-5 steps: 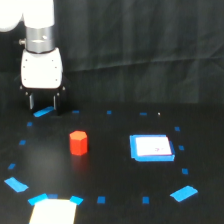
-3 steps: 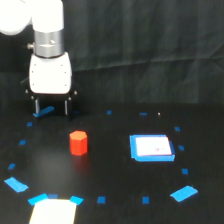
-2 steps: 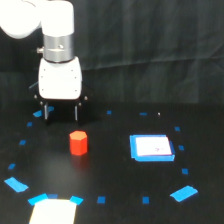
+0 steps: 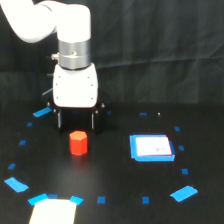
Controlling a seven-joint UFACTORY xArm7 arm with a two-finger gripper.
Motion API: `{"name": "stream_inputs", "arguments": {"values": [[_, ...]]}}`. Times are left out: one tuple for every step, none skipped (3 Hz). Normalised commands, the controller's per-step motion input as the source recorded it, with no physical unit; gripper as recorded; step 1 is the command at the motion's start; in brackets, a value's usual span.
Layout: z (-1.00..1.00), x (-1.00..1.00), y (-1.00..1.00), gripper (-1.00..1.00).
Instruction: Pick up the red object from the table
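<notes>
On the table (image 4: 115, 200), your gripper (image 4: 76, 121) hangs just behind the red object (image 4: 78, 143), fingers spread apart, not touching it.

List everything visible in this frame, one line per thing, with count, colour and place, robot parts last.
small red-orange hexagonal block: one, red-orange, standing on the table just in front of the gripper fingers.
white square pad with blue border: one, white and blue, lying flat toward the exterior view's right.
pale rectangular sheet with blue corners: one, whitish, at the bottom edge, partly cut off.
blue tape marks: many, blue, large and small, in a ring on the table.
flat black table: one, black, under everything.
black curtain backdrop: one, black, behind.
white robot arm: one, white, coming from upper left.
gripper: one, white body with dark fingers, open, behind the block.
</notes>
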Motion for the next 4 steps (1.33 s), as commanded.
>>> {"name": "stream_inputs", "arguments": {"values": [[-0.33, 0.07, -0.86, 0.84], [-0.21, 0.02, -0.57, 0.59], [-0.63, -0.12, -0.59, 0.57], [0.09, -0.05, -0.16, -1.0]]}}
